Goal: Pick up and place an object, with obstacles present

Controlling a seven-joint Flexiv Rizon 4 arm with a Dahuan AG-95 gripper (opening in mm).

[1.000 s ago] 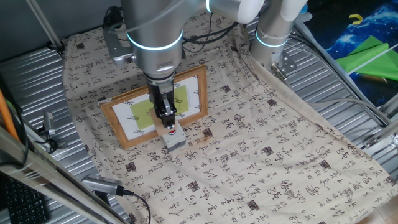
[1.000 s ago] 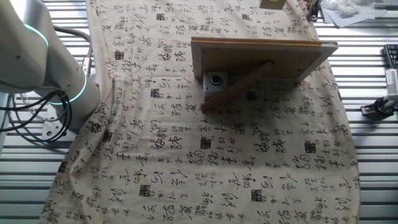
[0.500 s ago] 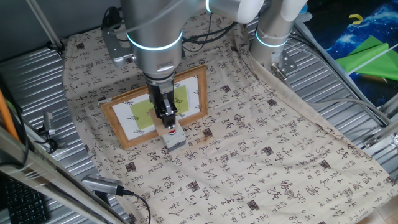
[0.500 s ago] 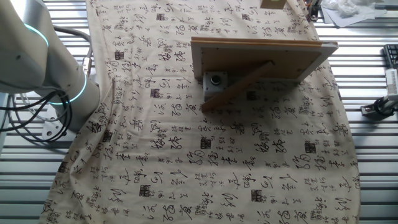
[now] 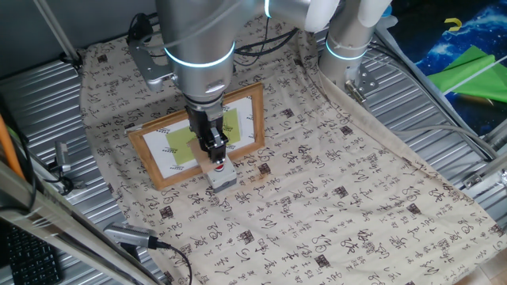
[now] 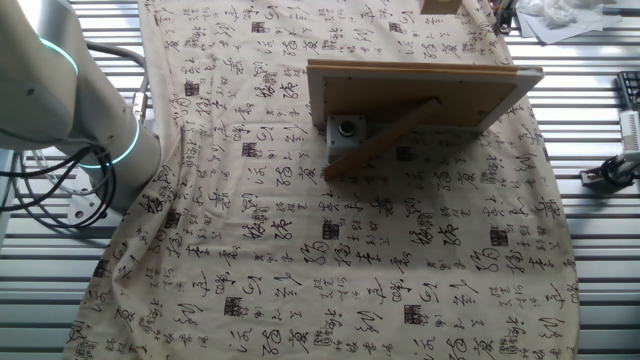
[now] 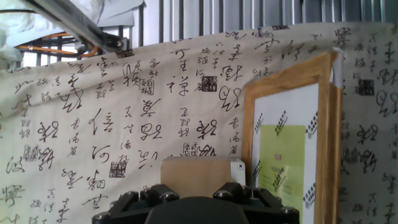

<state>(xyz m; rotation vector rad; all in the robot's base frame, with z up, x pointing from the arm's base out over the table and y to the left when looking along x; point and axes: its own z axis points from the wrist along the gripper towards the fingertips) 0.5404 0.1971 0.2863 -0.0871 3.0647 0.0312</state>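
My gripper [image 5: 215, 158] points down over the near edge of the picture frame [image 5: 146, 161] and is shut on the small tan wooden cube [image 5: 213, 166]. In the hand view the cube [image 7: 196, 169] sits between my jaws [image 7: 196, 190], whose tips are hidden. The grey box with the red button [image 5: 223, 180] stands on the cloth just below and in front of the cube; I cannot tell if they touch. A white corner of the box [image 7: 240, 167] shows beside the cube. The frame [image 7: 249, 137] lies to the right. In the other fixed view the frame's back [image 6: 420, 85] and the box [image 6: 346, 133] show; the gripper does not.
A patterned cloth [image 5: 341, 198] covers the table, with ribbed metal [image 5: 40, 95] around it. The arm's base [image 5: 348, 39] stands at the back right. A camera mount [image 5: 146, 47] is at the back left. A metal cylinder with a cable [image 5: 131, 235] lies at the front left.
The arm has shifted only very slightly. The cube stays in the gripper; the frame and the button box have not moved.
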